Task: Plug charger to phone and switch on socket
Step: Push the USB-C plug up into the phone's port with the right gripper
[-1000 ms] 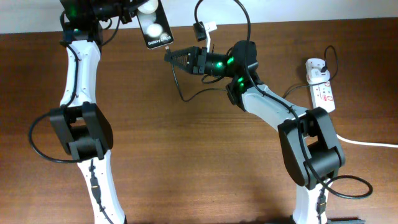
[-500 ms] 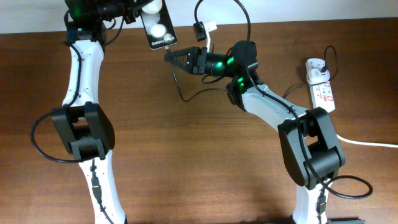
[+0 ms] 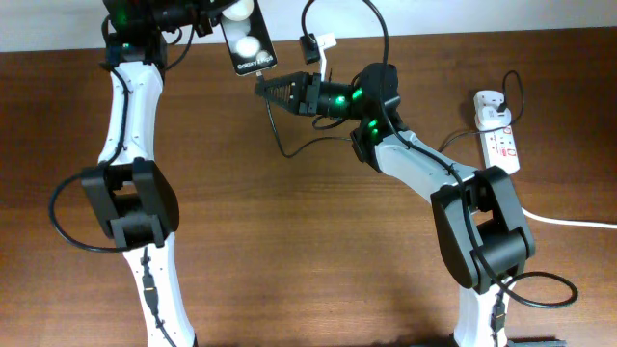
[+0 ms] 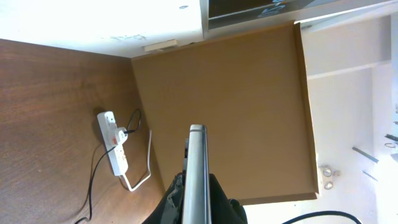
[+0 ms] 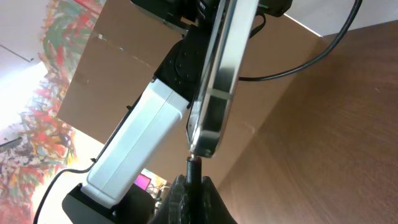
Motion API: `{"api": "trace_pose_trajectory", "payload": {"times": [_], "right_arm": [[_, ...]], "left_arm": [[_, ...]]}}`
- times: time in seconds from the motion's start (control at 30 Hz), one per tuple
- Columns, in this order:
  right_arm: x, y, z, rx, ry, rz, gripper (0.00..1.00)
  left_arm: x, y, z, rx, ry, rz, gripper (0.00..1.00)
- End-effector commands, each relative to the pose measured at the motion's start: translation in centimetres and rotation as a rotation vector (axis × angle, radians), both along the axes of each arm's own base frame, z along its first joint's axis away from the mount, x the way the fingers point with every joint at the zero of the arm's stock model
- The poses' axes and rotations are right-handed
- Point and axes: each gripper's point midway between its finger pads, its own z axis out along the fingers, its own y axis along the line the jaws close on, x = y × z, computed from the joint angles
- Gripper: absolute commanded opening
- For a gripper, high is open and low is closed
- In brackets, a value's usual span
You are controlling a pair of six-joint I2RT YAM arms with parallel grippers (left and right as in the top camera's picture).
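Note:
My left gripper [image 3: 214, 21] is shut on the phone [image 3: 246, 40], a black slab with two white reflections, held up at the table's far edge; in the left wrist view I see it edge-on [image 4: 196, 168]. My right gripper [image 3: 266, 89] is shut on the charger plug [image 5: 194, 171], whose tip touches the phone's lower end [image 5: 205, 140]. The thin black charger cable [image 3: 281, 145] loops down to the table and runs to the white adapter [image 3: 494, 104] in the socket [image 3: 499, 143], a white power strip at the right, also in the left wrist view [image 4: 114, 143].
The socket's thick white cord [image 3: 569, 222] runs off to the right edge. A small black camera on a white bracket is mounted on the right arm. A brown board [image 4: 224, 106] stands behind the table. The brown wooden table [image 3: 308, 251] spans the view.
The left arm has shifted the phone slightly right toward the plug tip. The right gripper has stayed put.

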Motion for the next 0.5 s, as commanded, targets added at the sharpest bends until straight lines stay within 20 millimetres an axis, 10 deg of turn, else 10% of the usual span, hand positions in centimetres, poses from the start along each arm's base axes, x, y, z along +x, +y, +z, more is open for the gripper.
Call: {"api": "trace_pose_trajectory", "payload": {"times": [0.0, 0.47], "right_arm": [[0.5, -0.4, 0.4, 0.007, -0.022, -0.021, 0.04], [0.6, -0.4, 0.5, 0.009, -0.021, -0.026, 0.04]], "left_arm": [[-0.4, -0.1, 1.8, -0.003, -0.026, 0.007, 0.00], [-1.7, -0.7, 1.6, 0.013, -0.053, -0.067, 0.00]]}}
